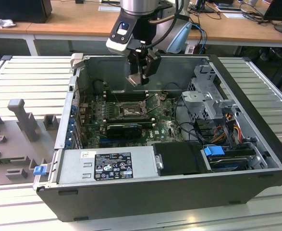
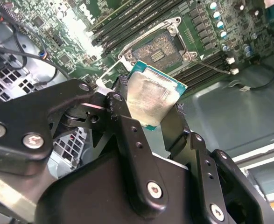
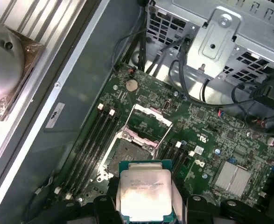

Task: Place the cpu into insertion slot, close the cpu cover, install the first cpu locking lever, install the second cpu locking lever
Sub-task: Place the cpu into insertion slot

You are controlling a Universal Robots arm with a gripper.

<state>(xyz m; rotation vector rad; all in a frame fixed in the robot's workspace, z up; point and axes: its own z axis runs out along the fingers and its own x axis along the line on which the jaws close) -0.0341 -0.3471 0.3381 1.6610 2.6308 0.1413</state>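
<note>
My black gripper point(image 1: 137, 79) hangs inside the open computer case, shut on the cpu point(image 1: 134, 80), a pale silvery square chip. In both wrist views the cpu point(image 2: 153, 98) point(image 3: 144, 191) sits between the two black fingers point(image 2: 123, 116), held on its edges. The insertion slot point(image 1: 129, 110) point(image 2: 158, 46) point(image 3: 127, 154) lies below it on the green board, its dark centre bare. The cpu cover point(image 3: 148, 122), a silvery frame with a window, stands flipped open at the slot's right side. The cpu is above the slot and apart from it.
Black memory slots point(image 3: 92, 140) flank the socket. A metal drive cage point(image 1: 205, 94) with cables point(image 1: 227, 125) fills the exterior view's right. A black card point(image 1: 124, 129) and the grey power supply point(image 1: 107, 163) lie nearer the camera. Grey fixtures point(image 1: 23, 118) stand outside the case.
</note>
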